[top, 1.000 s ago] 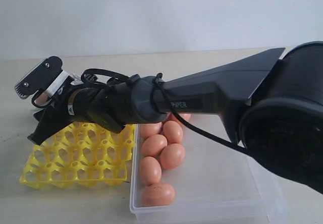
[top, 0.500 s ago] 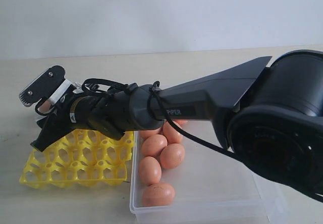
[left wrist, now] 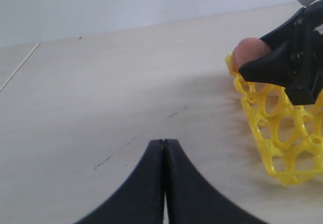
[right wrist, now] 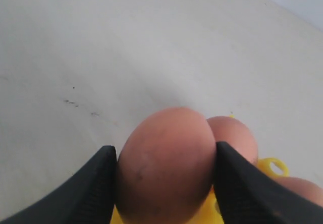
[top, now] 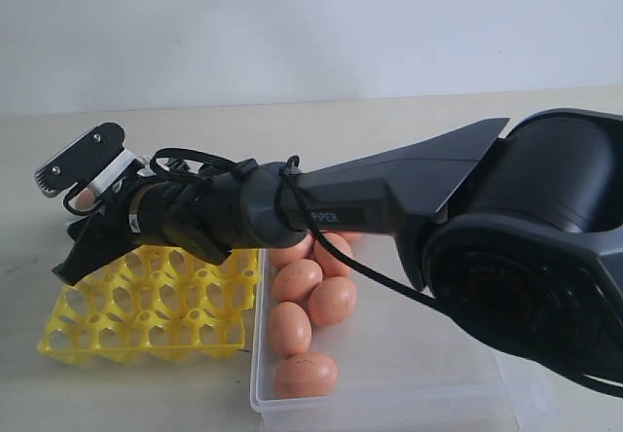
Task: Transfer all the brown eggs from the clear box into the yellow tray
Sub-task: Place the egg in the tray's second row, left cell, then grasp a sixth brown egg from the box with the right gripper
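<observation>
My right gripper is shut on a brown egg, holding it above the far-left corner of the yellow tray. Two more eggs sit in tray cups just behind the held one. Several brown eggs lie along the left side of the clear box, right of the tray. My left gripper is shut and empty, well up over bare table beside the tray. From there the held egg shows against the right gripper's black finger.
The right arm's long black body stretches across the box and the tray's far side, hiding much of both. Pale tabletop lies left of the tray, and a white wall stands behind.
The right arm has shifted slightly left and lower with the egg still in its grip, settling closer to the tray's far-left corner. The eggs in the box have not moved.
</observation>
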Available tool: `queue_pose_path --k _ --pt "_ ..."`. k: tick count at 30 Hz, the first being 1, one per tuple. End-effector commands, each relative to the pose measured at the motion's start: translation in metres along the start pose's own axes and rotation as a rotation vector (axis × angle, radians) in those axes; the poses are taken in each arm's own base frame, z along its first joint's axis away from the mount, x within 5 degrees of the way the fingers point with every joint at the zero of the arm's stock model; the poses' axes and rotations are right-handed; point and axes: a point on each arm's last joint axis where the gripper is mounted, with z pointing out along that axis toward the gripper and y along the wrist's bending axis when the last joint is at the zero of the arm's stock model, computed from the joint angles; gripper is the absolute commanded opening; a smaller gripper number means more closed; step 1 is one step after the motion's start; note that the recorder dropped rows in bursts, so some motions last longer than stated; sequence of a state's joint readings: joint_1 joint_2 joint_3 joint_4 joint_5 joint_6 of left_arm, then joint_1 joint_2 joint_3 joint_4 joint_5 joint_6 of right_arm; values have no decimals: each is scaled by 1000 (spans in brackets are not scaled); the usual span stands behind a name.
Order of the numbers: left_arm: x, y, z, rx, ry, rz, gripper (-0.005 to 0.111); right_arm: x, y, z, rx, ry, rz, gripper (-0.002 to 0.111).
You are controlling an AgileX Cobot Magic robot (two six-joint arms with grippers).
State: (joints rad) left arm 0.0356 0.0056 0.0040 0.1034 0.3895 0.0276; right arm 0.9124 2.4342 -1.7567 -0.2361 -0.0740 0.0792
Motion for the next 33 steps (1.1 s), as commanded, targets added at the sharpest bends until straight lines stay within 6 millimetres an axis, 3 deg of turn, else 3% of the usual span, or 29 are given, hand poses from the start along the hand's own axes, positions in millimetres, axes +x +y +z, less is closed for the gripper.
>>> queue_pose_path --k 1,4,9,11,13,16,19,22,27,31,33 --pt "-2 0 -1 5 -19 -6 0 -4 -1 -1 3 -9 5 48" --pt "-2 0 -1 5 -19 -6 0 -4 -2 -3 6 9 5 62" --pt "-2 0 -1 5 -19 -6 0 -18 -6 -15 19 44 -10 62" --pt "-2 0 -1 5 -19 -6 0 -35 -10 -31 34 62 -20 62" --pt "-2 0 -1 5 -19 -6 0 -58 -18 -59 72 134 -63 62" --pt "-2 0 -1 5 -19 -6 0 -72 -27 -101 116 211 -104 58" --pt "-2 0 -1 5 -19 -6 0 -58 -28 -149 115 251 -49 55" --pt "-2 0 -1 5 -19 -6 0 -39 -30 -180 126 291 37 55" --pt "-2 0 -1 5 -19 -6 0 17 -41 -230 211 396 330 55" --pt "-2 0 -1 5 -19 -6 0 53 -43 -245 235 380 686 61" --pt "-2 0 -1 5 -19 -6 0 59 -43 -245 226 357 747 63"
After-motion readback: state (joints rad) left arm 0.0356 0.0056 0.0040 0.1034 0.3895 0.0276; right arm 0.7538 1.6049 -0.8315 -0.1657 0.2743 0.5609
